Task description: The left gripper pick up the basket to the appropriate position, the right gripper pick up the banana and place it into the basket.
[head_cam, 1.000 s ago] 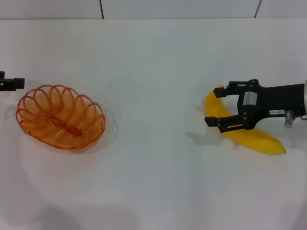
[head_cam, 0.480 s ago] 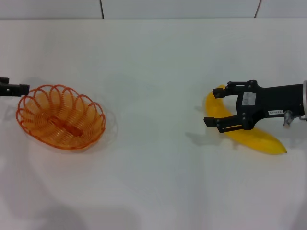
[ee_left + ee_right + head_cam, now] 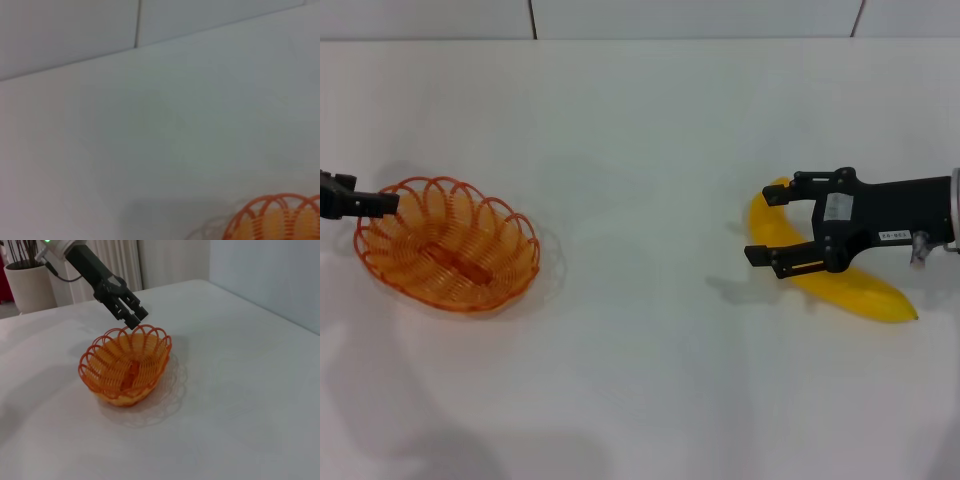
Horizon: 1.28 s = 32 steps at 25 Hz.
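- The basket, orange wire with a looped rim, stands upright on the white table near its left edge, about midway between front and back. It holds nothing.
- The left gripper reaches in from the table's left edge, with its tip over the basket's left rim. In the right wrist view its fingertips sit just above the rim loops and close together; I cannot tell whether they touch the wire, nor whether the fingers are parted or closed.
- The left wrist view shows only bare table, a wall seam and a slice of basket rim at one corner.
- The banana lies flat on the table near the right edge, well apart from the basket, curving from a stem end toward the table's middle to a tip toward the front right corner.
- The right gripper comes in from the right edge and hovers over the banana's upper half. Its two fingers are spread wide, one by the stem end and one across the middle of the fruit, gripping nothing.
- Small white labels sit on the right gripper's body; their print is too small to read.
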Each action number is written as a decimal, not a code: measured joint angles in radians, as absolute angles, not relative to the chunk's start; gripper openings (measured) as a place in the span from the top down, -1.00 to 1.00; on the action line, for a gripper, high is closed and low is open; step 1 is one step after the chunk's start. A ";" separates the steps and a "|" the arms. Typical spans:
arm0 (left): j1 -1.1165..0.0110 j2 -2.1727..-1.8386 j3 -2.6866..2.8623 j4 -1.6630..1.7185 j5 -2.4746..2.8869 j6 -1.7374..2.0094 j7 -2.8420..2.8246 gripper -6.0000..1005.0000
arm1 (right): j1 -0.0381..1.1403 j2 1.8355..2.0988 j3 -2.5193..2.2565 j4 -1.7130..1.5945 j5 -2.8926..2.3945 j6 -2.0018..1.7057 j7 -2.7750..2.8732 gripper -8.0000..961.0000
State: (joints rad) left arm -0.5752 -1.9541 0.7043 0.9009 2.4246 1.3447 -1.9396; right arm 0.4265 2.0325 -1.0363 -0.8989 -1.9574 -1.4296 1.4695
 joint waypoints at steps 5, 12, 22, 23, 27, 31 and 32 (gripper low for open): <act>-0.586 -1.956 0.706 0.850 2.432 1.308 -1.931 -0.51 | 0.426 2.033 -1.042 -0.899 -1.957 -1.430 1.470 -0.83; -0.611 -1.960 0.706 0.791 2.459 1.256 -1.910 -0.51 | 0.426 2.034 -1.042 -0.899 -1.957 -1.431 1.473 -0.83; -0.626 -1.964 0.706 0.764 2.481 1.226 -1.910 -0.49 | 0.427 2.034 -1.043 -0.899 -1.957 -1.431 1.474 -0.83; -0.626 -1.965 0.706 0.764 2.481 1.226 -1.910 -0.49 | 0.426 2.034 -1.043 -0.899 -1.957 -1.430 1.474 -0.83; -0.628 -1.965 0.706 0.764 2.481 1.223 -1.909 -0.45 | 0.427 2.034 -1.043 -0.899 -1.957 -1.430 1.474 -0.83; -0.628 -1.965 0.706 0.764 2.479 1.210 -1.908 -0.42 | 0.426 2.034 -1.043 -0.899 -1.957 -1.430 1.474 -0.83; -0.629 -1.965 0.706 0.764 2.479 1.209 -1.908 -0.41 | 0.426 2.034 -1.043 -0.899 -1.957 -1.430 1.474 -0.83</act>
State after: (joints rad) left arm -0.6286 -1.9650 0.7055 0.7638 2.4788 1.2089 -1.9084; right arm 0.4265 2.0340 -1.0431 -0.8989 -1.9574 -1.4297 1.4742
